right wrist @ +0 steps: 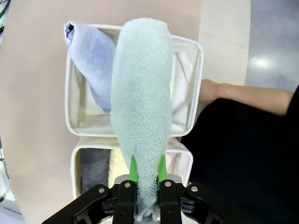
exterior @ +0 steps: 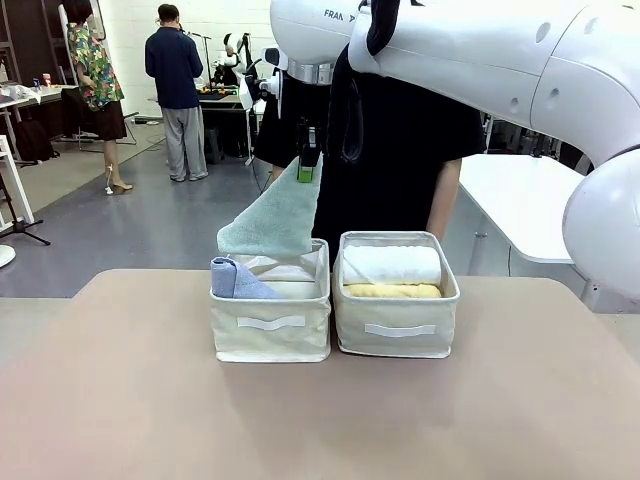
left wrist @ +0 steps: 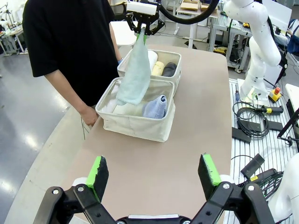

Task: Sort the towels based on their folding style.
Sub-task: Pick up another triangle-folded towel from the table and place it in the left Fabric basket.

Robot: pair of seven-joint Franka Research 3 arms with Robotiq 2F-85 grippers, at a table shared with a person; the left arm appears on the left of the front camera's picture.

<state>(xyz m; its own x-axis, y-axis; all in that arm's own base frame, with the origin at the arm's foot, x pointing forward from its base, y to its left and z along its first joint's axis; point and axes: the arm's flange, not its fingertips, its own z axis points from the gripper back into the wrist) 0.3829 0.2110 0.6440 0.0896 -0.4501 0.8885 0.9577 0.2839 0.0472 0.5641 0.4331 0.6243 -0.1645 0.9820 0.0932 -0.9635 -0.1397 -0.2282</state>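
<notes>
You see the right pincer [right wrist: 146,170] clamped tight on the narrow tip of the pale teal towel [exterior: 275,217], which hangs as a cone, widening downward, directly above the left bin [exterior: 270,322]. The towel's broad lower end reaches the level of that bin's far rim; whether it touches the cloth inside cannot be told. In the right wrist view you look down the towel's length, its green pads pressed against both sides of the tip.

Inside the left bin, at its near left corner, you find the lavender-blue towel [exterior: 235,279], leaning on the front wall with its top above the rim. White lining fills the rest of that bin.

Just beside the left bin, on its right, stands the right bin [exterior: 396,327]. It holds a white rolled towel [exterior: 392,264] toward the back and a yellow rolled towel [exterior: 393,291] in front of it. In the left wrist view you also see a dark grey rolled towel [left wrist: 169,69] next to the yellow one.

Your left pincer [left wrist: 155,173] hangs over bare desk [left wrist: 154,158], well apart from the left bin, its fingers spread wide with nothing between them.

A person in black stands behind the left bin, one hand [left wrist: 89,115] near its outer wall.
</notes>
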